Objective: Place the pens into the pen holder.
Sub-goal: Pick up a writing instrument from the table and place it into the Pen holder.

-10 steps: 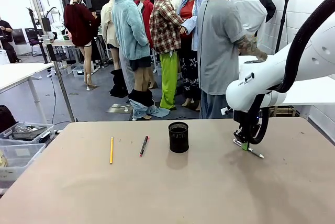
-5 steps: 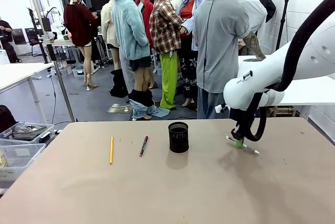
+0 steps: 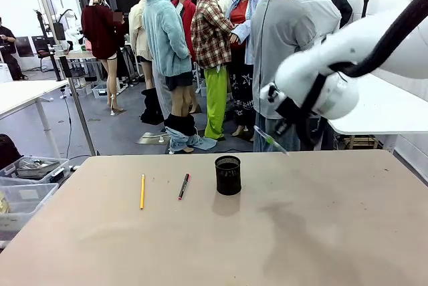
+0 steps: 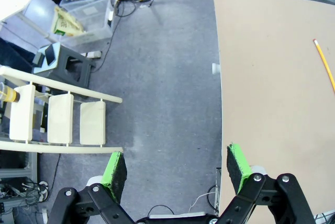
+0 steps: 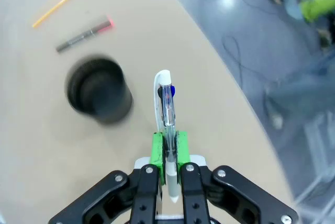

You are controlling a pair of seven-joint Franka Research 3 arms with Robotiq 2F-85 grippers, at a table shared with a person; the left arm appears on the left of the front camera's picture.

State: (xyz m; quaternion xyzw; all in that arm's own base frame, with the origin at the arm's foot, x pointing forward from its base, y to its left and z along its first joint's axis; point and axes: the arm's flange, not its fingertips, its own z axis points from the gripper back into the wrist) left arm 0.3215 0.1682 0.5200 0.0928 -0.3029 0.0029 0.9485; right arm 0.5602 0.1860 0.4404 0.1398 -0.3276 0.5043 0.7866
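My right gripper (image 3: 274, 136) hangs in the air to the right of and above the pen holder (image 3: 228, 174), shut on a clear pen (image 3: 261, 133) with white ends. In the right wrist view that pen (image 5: 166, 98) stands between the green pads of the right gripper (image 5: 167, 144), with the black mesh pen holder (image 5: 99, 96) below and to the left. A yellow pencil (image 3: 142, 191) and a black pen with a red end (image 3: 184, 186) lie on the table left of the holder. My left gripper (image 4: 175, 169) is open over the table's left edge, holding nothing.
The tan table (image 3: 301, 232) has free room in front and to the right. A person (image 3: 281, 52) stands with their back turned at the far edge. Plastic boxes (image 4: 86, 17) and a stool (image 4: 60, 62) sit on the floor beside the table's left side.
The right arm has lifted the clear pen off the table at the right and swung it up and left toward the pen holder. The other pens have not moved.
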